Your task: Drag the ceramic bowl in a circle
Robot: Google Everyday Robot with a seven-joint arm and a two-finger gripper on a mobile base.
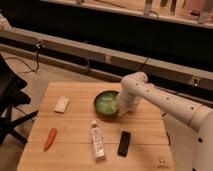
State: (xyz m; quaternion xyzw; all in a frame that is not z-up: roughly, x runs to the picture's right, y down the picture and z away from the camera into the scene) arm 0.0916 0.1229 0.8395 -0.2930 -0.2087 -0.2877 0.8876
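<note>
Near edge of the pale wooden bench (pixel 75 159), picture-left to picture-right: slim orange carrot-shaped piece (pixel 50 139), white labelled tube (pixel 97 141) lying flat with its long axis running near-to-far, flat black rectangular phone (pixel 124 143) just beside it. Orange piece and phone well apart from the task's thing, tube's cap end close to its near rim.

Farther back, toward picture-left: small flat white pad (pixel 62 104), alone.

Mid-bench, toward the far side: round shallow green ceramic bowl (pixel 104 104), pale glossy inside, darker rim, upright, no neighbour touching.

White claw (pixel 120 109) down at the bowl's picture-right rim, touching or all but touching — exact contact hard to read. Clenched, released or gripping the rim: cannot tell. White jointed arm (pixel 165 102) reaching in from picture-right.

Key relation: bowl lies directly picture-left of the claw, so the rim contact point is the handle for the drag. Judgement: circle not clearly under way; next move needs steady downward or pinching hold so the bowl slides and does not tip. Most free bench to the bowl's picture-left and near side; phone and tube the likeliest obstacles on the near arc.

Beyond the bench — bare floor, dark low ledge (pixel 75 47) along the back.
</note>
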